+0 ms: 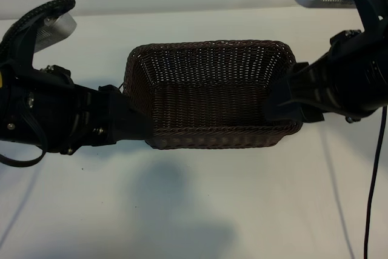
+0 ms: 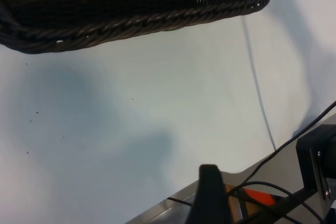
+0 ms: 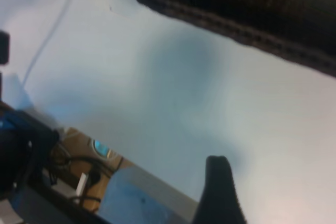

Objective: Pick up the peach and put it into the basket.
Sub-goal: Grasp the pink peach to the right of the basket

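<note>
The dark brown wicker basket (image 1: 212, 92) stands in the middle of the white table, and I see nothing lying inside it. The peach is out of view in every frame. My left gripper (image 1: 132, 127) sits high above the basket's left near corner. My right gripper (image 1: 280, 104) is at the basket's right side. Each wrist view shows just one black finger, the left finger (image 2: 210, 187) and the right finger (image 3: 219, 182), over bare table with nothing against it. The basket's braided rim (image 2: 131, 24) (image 3: 236, 27) lies well apart from those fingers. Both grippers stand open and hold nothing.
A black cable (image 1: 373, 198) hangs down the right side of the table. A cable's thin shadow (image 2: 257, 87) runs across the tabletop on the near right side of the basket. The table's edge (image 2: 173, 198) with wiring and frame parts below it shows in both wrist views.
</note>
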You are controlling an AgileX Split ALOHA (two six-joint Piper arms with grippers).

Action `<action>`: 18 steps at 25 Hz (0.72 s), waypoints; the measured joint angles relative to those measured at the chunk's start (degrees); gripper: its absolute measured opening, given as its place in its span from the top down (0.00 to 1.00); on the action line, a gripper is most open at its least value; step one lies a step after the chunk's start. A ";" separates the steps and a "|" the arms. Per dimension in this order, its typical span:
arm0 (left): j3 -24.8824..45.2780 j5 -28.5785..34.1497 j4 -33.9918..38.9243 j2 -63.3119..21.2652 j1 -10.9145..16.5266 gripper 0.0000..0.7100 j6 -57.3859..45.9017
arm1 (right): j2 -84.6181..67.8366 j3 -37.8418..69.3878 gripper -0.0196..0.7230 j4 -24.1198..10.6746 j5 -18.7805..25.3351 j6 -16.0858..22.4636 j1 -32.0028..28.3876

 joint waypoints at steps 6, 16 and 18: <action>0.00 0.02 0.00 0.00 0.00 0.22 0.00 | 0.00 0.00 0.28 -1.94 0.00 -3.39 0.00; 0.00 0.02 0.00 0.00 0.00 0.22 0.00 | 3.25 0.00 0.27 -21.34 -4.51 2.82 -3.09; 0.00 0.02 0.00 0.00 0.00 0.22 0.00 | 5.09 0.00 0.26 -22.55 -6.18 3.23 -5.95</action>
